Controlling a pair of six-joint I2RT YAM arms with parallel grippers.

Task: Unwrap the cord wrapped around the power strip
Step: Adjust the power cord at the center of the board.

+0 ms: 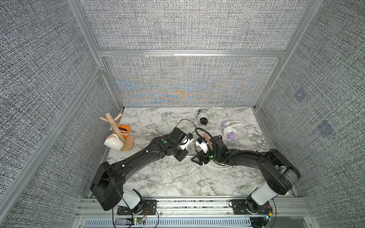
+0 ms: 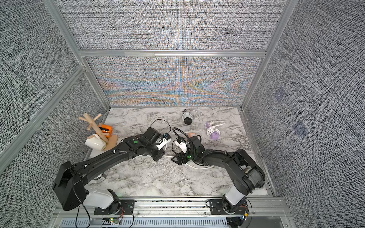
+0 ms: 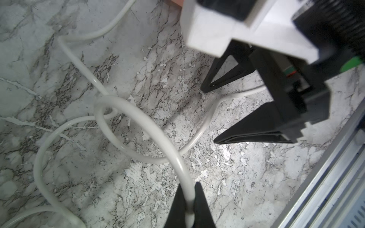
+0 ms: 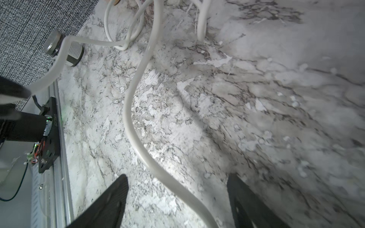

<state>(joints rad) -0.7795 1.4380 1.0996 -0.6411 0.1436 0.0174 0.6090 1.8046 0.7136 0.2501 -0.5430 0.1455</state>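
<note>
The white cord [image 3: 171, 150] lies in loose loops and curves on the marble table [image 1: 167, 181]. My left gripper [image 3: 188, 186] is shut on it, with one raised loop running up into the closed tips. My right gripper [image 4: 177, 175] stands open just above the table, and a stretch of the cord [image 4: 128, 110] passes loosely between its fingers without touching them. In both top views the two grippers [image 1: 181, 155] [image 1: 198, 159] point down close together at mid-table. A pink power strip [image 1: 207, 136] [image 2: 191, 134] peeks out behind the right wrist, mostly hidden.
A wooden mug tree [image 1: 116, 126] with a white mug [image 1: 113, 144] and an orange object [image 1: 122, 129] stands at the left edge. A black cube with white cord [image 1: 203, 118] and a purple strip with coiled cord [image 1: 230, 134] lie at the back right. A small metal can [image 4: 59, 47] sits near the left arm's base.
</note>
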